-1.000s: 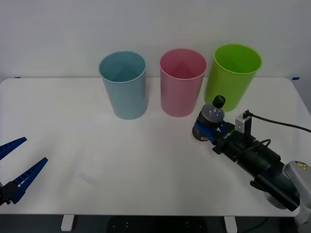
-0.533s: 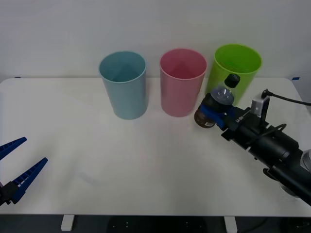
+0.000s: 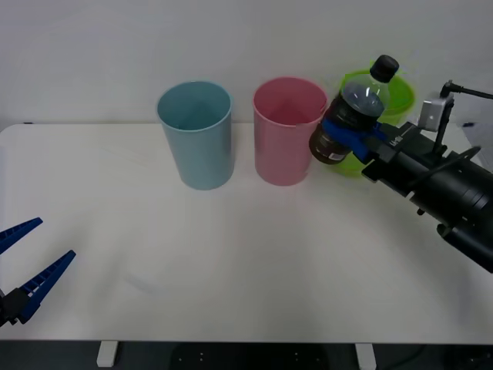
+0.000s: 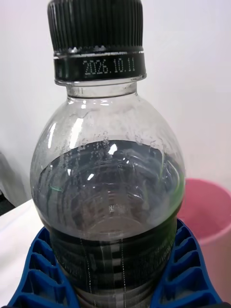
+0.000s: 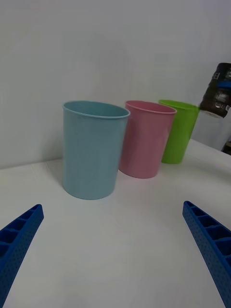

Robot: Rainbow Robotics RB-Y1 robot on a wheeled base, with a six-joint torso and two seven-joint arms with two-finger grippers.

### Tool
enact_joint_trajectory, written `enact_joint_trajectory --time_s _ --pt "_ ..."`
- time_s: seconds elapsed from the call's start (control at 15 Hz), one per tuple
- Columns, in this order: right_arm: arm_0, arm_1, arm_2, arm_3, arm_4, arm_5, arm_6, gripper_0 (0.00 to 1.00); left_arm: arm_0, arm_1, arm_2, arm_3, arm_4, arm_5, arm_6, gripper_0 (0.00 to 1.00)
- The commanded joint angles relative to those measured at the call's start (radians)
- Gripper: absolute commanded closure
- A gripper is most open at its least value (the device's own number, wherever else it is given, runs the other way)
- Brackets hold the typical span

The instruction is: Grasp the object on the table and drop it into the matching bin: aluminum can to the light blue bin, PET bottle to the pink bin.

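Observation:
My right gripper (image 3: 348, 127) is shut on the PET bottle (image 3: 354, 112), a small clear bottle with dark contents and a black cap, held tilted in the air above the table (image 3: 231, 247). It hangs just right of the pink bin (image 3: 289, 131) and in front of the lime green bin. In the right wrist view the bottle (image 4: 108, 192) sits between the blue fingers (image 4: 38, 274), with the pink bin's rim (image 4: 211, 211) behind it. The light blue bin (image 3: 196, 135) stands left of the pink one. My left gripper (image 3: 19, 266) rests open at the table's near left edge.
A lime green bin (image 3: 381, 100) stands right of the pink bin, partly behind the bottle. The three bins form a row near the table's far edge, against a white wall. The left wrist view has the same row: light blue bin (image 5: 94, 149), pink bin (image 5: 147, 139), green bin (image 5: 178, 130).
The right gripper has lifted the bottle off the table and carried it almost straight up, from beside the green bin's base to rim height. The left arm has not moved.

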Motion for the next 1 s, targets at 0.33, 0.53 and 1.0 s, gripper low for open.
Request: enact_joint_trajectory --time_s 0.33,0.53,1.0 --pt "-0.198 -0.077 0.034 0.071 0.025 0.001 -0.113 1.0 0.0 0.0 0.0 0.0 0.0 0.0 0.0 0.0" --pt "-0.333 -0.077 0.086 0.218 0.029 0.001 -0.093 1.0 0.0 0.0 0.0 0.0 0.0 0.0 0.0 0.0" --pt "-0.482 0.027 0.093 0.426 0.167 0.001 -0.07 1.0 0.0 0.0 0.0 0.0 0.0 0.0 0.0 0.0"
